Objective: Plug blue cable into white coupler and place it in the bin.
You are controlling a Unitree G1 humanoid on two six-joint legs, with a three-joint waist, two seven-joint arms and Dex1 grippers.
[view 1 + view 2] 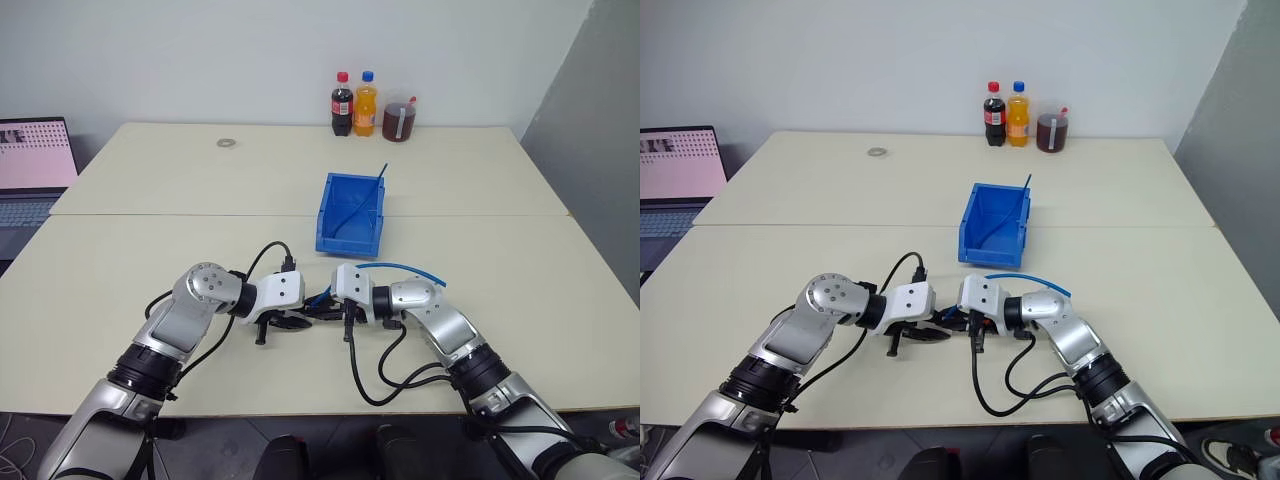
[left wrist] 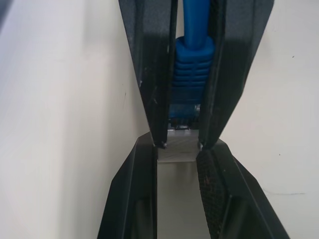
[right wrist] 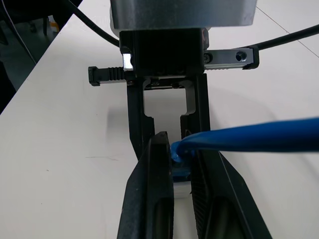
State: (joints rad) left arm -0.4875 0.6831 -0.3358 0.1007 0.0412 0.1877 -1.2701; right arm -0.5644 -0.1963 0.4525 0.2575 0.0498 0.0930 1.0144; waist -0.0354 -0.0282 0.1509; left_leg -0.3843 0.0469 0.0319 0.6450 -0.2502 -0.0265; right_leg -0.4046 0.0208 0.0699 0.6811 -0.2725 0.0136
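My two grippers meet tip to tip above the table's near half. In the left wrist view my left gripper [image 2: 177,147] is shut on the white coupler [image 2: 177,152]. Facing it, my right gripper [image 3: 175,144] is shut on the plug end of the blue cable [image 2: 192,64]. The clear plug tip touches the coupler's end, but how far in it sits is hidden by the fingers. The rest of the blue cable [image 1: 405,266] arcs back over my right forearm. Beyond both grippers, the blue bin [image 1: 375,225] stands on the table.
A thin dark-blue cable [image 1: 365,195] leans inside the bin. Two bottles [image 1: 354,104] and a jar of dark drink [image 1: 398,120] stand at the table's far edge. A small ring [image 1: 226,142] lies at the back left. A laptop [image 1: 30,170] sits off the left side.
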